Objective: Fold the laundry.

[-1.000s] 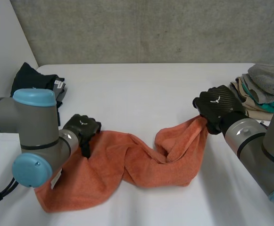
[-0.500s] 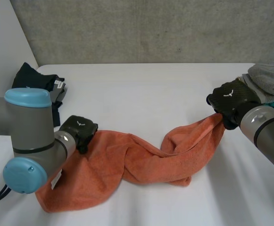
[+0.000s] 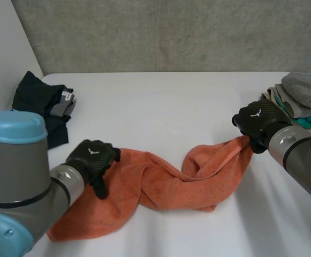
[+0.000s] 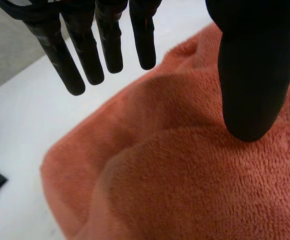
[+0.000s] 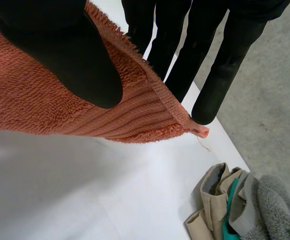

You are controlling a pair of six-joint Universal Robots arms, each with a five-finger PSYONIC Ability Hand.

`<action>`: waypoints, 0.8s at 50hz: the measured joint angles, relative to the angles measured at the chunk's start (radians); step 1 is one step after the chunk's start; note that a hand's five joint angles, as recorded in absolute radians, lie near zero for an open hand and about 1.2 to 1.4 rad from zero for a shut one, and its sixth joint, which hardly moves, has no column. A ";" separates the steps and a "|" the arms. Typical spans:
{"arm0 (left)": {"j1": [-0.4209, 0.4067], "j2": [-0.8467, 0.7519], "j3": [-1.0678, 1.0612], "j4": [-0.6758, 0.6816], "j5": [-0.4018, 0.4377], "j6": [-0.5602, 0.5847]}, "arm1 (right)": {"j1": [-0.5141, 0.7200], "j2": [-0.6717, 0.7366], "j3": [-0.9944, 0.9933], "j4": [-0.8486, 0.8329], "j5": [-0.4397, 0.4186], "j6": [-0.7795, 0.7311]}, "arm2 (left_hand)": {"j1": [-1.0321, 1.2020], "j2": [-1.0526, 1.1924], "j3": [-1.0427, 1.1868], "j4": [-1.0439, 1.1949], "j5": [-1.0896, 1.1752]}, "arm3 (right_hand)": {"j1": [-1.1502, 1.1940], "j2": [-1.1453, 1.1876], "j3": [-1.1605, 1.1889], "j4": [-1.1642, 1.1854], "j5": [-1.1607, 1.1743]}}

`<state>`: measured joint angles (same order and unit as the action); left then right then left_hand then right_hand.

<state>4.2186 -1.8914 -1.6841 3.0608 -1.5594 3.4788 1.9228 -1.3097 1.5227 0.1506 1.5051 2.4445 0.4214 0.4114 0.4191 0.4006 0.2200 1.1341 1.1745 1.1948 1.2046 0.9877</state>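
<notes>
The white surface (image 3: 166, 101) runs from the near edge back to a grey wall. An orange towel (image 3: 160, 184) lies rumpled across its near half, stretched in a loose, twisted band between the two hands. Its broad end is spread flat near the left arm (image 3: 16, 176), and its narrower end rises off the surface towards the right arm (image 3: 300, 155).

A stack of folded laundry (image 3: 300, 96) sits at the far right edge of the surface, with a grey towel on top and beige and teal pieces beneath. At the far left edge lies a heap of dark clothes (image 3: 40, 101), well apart from the towel.

The left hand (image 3: 92, 159) hovers over the far edge of the towel's broad end. In the left wrist view its fingers (image 4: 85, 45) are straight and spread, hanging above the cloth without touching it. The thumb (image 4: 249, 65) too hangs above the towel, so nothing is gripped.

The right hand (image 3: 258, 122) is just beside the stack and holds the towel's raised end. The right wrist view shows the hemmed edge pinched between the thumb (image 5: 60, 45) on one face and the fingers (image 5: 224, 65) on the other. The corner tip sticks out just past the fingertips, clear of the surface.
</notes>
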 measured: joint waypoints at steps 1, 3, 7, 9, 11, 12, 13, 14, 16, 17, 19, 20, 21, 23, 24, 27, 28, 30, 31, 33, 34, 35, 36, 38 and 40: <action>-0.002 -0.021 0.004 0.011 0.000 0.001 | 0.001 0.000 0.003 0.000 -0.001 0.000 | 0.000 0.000 0.000 0.000 0.001 | 0.000 0.000 0.000 0.000 0.000; -0.006 -0.069 0.020 0.037 -0.001 0.002 | 0.005 0.002 0.011 -0.001 -0.002 0.000 | 0.065 0.068 0.063 0.069 0.074 | 0.000 0.000 0.000 0.000 0.000; -0.008 -0.153 0.076 0.089 -0.004 0.005 | 0.011 0.017 0.010 -0.006 -0.003 -0.003 | 0.505 0.471 0.440 0.464 0.449 | 0.000 0.000 0.000 0.000 0.000; -0.008 -0.179 0.112 0.110 -0.008 0.007 | 0.012 0.030 -0.002 -0.015 -0.002 -0.004 | 0.670 0.641 0.628 0.639 0.616 | 0.000 0.001 0.000 0.000 0.000; -0.007 -0.211 0.179 0.140 -0.017 0.012 | 0.014 0.054 -0.036 -0.037 0.002 -0.001 | 0.724 0.775 0.764 0.788 0.724 | 0.000 0.002 0.001 0.000 0.000; -0.007 -0.217 0.198 0.147 -0.020 0.014 | 0.014 0.060 -0.049 -0.046 0.003 0.001 | 0.724 0.778 0.768 0.793 0.724 | 0.000 0.002 0.001 0.000 0.000; -0.006 -0.226 0.240 0.162 -0.029 0.019 | 0.014 0.064 -0.060 -0.054 0.005 0.004 | 0.724 0.781 0.770 0.796 0.724 | 0.000 0.004 0.001 0.000 0.000; -0.004 -0.238 0.304 0.185 -0.043 0.027 | 0.014 0.088 -0.129 -0.111 0.018 0.027 | 0.724 0.781 0.770 0.796 0.724 | 0.000 0.005 0.001 0.000 0.000; -0.001 -0.247 0.379 0.215 -0.062 0.040 | 0.014 0.101 -0.176 -0.157 0.030 0.047 | 0.724 0.781 0.770 0.796 0.724 | 0.000 0.005 0.001 0.000 0.000; 0.002 -0.253 0.469 0.256 -0.087 0.058 | 0.014 0.117 -0.248 -0.241 0.053 0.083 | 0.724 0.782 0.771 0.798 0.724 | 0.000 0.005 0.002 0.000 0.000; 0.005 -0.254 0.548 0.298 -0.110 0.078 | 0.012 0.125 -0.314 -0.341 0.083 0.123 | 0.724 0.783 0.771 0.798 0.724 | 0.000 0.005 0.003 0.000 0.000; 0.006 -0.251 0.615 0.342 -0.130 0.101 | 0.010 0.128 -0.355 -0.415 0.107 0.148 | 0.724 0.784 0.772 0.799 0.724 | 0.000 0.005 0.003 0.000 0.000; 0.006 -0.249 0.644 0.363 -0.139 0.113 | 0.008 0.128 -0.382 -0.472 0.127 0.165 | 0.724 0.784 0.772 0.799 0.724 | 0.000 0.005 0.004 0.000 0.000; 0.005 -0.242 0.684 0.401 -0.152 0.136 | 0.007 0.125 -0.414 -0.543 0.151 0.185 | 0.724 0.784 0.772 0.799 0.724 | 0.000 0.005 0.004 0.000 0.000; 0.004 -0.234 0.696 0.419 -0.157 0.147 | 0.007 0.123 -0.427 -0.573 0.161 0.192 | 0.724 0.784 0.772 0.799 0.724 | 0.000 0.005 0.004 0.000 0.000; -0.001 -0.198 0.689 0.455 -0.164 0.172 | 0.008 0.116 -0.449 -0.615 0.177 0.202 | 0.724 0.785 0.772 0.799 0.724 | 0.000 0.005 0.004 0.000 0.000; -0.003 -0.183 0.671 0.462 -0.164 0.177 | 0.008 0.111 -0.454 -0.616 0.178 0.204 | 0.724 0.785 0.773 0.799 0.724 | 0.000 0.005 0.004 0.000 0.000; -0.006 -0.160 0.626 0.469 -0.162 0.182 | 0.010 0.109 -0.451 -0.599 0.173 0.204 | 0.724 0.785 0.775 0.799 0.724 | 0.000 0.005 0.004 0.000 0.000; -0.008 -0.142 0.580 0.472 -0.159 0.184 | 0.010 0.108 -0.449 -0.592 0.171 0.204 | 0.724 0.786 0.775 0.799 0.724 | 0.000 0.005 0.004 0.000 0.000; -0.013 -0.123 0.517 0.475 -0.156 0.185 | 0.012 0.107 -0.425 -0.533 0.146 0.202 | 0.724 0.786 0.775 0.799 0.724 | 0.000 0.005 0.004 0.000 0.000; -0.018 -0.114 0.469 0.476 -0.154 0.184 | 0.012 0.109 -0.409 -0.503 0.133 0.202 | 0.724 0.786 0.775 0.799 0.724 | 0.000 0.005 0.004 0.000 0.000; -0.023 -0.110 0.434 0.476 -0.152 0.184 | 0.013 0.111 -0.395 -0.479 0.121 0.201 | 0.724 0.786 0.775 0.799 0.724 | 0.000 0.005 0.004 0.000 0.000; -0.029 -0.107 0.396 0.475 -0.152 0.183 | 0.013 0.113 -0.382 -0.461 0.112 0.201 | 0.724 0.786 0.775 0.799 0.724 | 0.000 0.005 0.004 0.000 0.000; -0.043 -0.104 0.320 0.473 -0.151 0.182 | 0.012 0.126 -0.337 -0.405 0.081 0.200 | 0.724 0.787 0.776 0.799 0.724 | 0.000 0.005 0.004 0.000 0.000; -0.060 -0.106 0.245 0.469 -0.151 0.180 | 0.012 0.143 -0.291 -0.363 0.056 0.199 | 0.724 0.787 0.776 0.799 0.724 | 0.000 0.005 0.004 0.000 0.000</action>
<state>4.1581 -1.9979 -1.4393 3.5301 -1.7107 3.6586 1.9345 -1.1665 1.2317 -0.2121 1.5607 2.6440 1.1452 1.1980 1.1949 1.1997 0.9440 1.1341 1.1798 1.1985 1.2050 0.9878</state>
